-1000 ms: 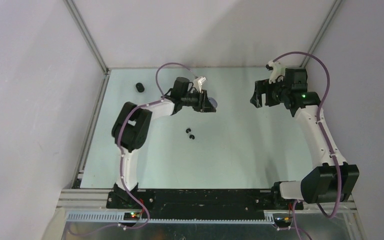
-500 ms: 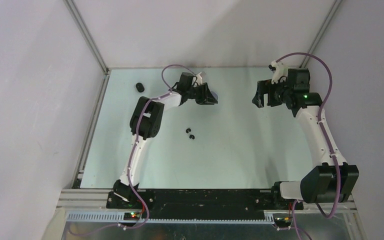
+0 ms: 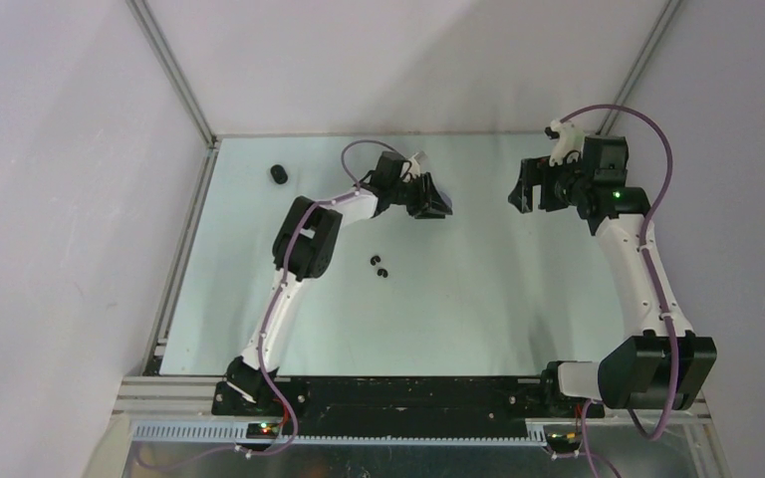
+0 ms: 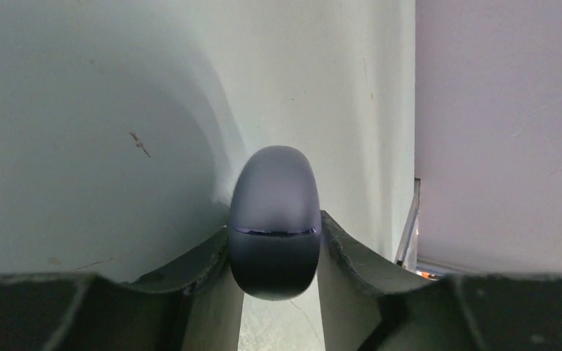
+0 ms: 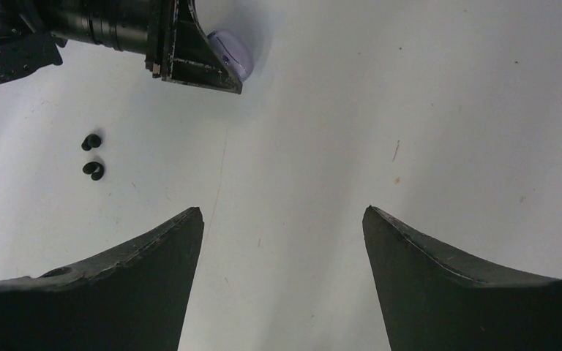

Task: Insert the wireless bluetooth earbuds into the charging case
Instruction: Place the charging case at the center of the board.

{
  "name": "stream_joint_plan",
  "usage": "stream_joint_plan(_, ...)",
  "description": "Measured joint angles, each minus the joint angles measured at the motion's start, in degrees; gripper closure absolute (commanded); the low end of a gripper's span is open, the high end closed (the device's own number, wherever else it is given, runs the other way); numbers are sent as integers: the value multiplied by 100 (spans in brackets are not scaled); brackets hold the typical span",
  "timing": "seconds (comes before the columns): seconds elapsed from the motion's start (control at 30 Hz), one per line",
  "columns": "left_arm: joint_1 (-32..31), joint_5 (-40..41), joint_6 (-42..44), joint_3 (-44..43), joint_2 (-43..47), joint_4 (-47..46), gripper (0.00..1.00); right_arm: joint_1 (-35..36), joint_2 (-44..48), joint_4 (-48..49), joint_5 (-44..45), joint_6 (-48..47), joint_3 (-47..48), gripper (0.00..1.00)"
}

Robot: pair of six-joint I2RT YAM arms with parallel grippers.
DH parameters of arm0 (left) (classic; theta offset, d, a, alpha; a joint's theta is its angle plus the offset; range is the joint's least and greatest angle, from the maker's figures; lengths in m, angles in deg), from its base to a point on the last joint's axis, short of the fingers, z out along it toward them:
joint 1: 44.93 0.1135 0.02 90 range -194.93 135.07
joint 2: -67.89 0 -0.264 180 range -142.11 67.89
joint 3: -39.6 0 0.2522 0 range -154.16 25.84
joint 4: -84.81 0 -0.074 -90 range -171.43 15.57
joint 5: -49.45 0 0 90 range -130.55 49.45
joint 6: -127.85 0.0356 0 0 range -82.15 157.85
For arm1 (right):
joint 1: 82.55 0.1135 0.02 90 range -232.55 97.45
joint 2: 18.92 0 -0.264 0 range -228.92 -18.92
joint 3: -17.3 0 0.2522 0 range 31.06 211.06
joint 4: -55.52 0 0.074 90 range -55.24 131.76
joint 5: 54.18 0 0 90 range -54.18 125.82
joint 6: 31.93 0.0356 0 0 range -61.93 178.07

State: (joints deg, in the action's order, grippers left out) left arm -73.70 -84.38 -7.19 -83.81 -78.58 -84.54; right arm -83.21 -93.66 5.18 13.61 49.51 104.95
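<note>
Top external: my left claw (image 3: pixel 436 202) is out over the far middle of the counter (image 3: pixel 478 319), with my right claw (image 3: pixel 530 189) facing it, well apart. Two black earbuds (image 3: pixel 372 261) lie side by side on the counter, nearer the bases than the left claw. A small black object (image 3: pixel 279 174) sits at the far left.

Left wrist: the claw is pinched on a rounded, pale purple charging case (image 4: pixel 274 219) — a seam rings it.

Right wrist: my right claw stands wide over bare counter — holding nothing.
</note>
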Motion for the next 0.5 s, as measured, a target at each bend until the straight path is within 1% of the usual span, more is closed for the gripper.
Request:
stream_joint_plan(0.13, -20, -39, -153, 0, -11, -31, 41, -70, 57, 7, -26, 0, -2, 15)
stream_joint_plan(0.17, -20, -52, -184, 0, -11, -70, 35, -74, 81, 9, -37, 2, -4, 15)
stream_joint_plan(0.23, -20, -127, -264, 17, -11, -155, 28, -87, 122, 11, -68, 2, -11, 15)
stream_joint_plan(0.3, -20, -166, -310, 61, 17, -256, 23, -98, 170, 17, -103, 7, -31, 15)
stream_joint_plan(0.47, -20, -168, -337, 472, 284, -442, 16, -190, 264, 46, -190, 39, -70, 15)
stream_joint_plan(0.5, -20, -155, -302, 612, 376, -463, 9, -214, 271, 46, -219, 44, -72, 15)
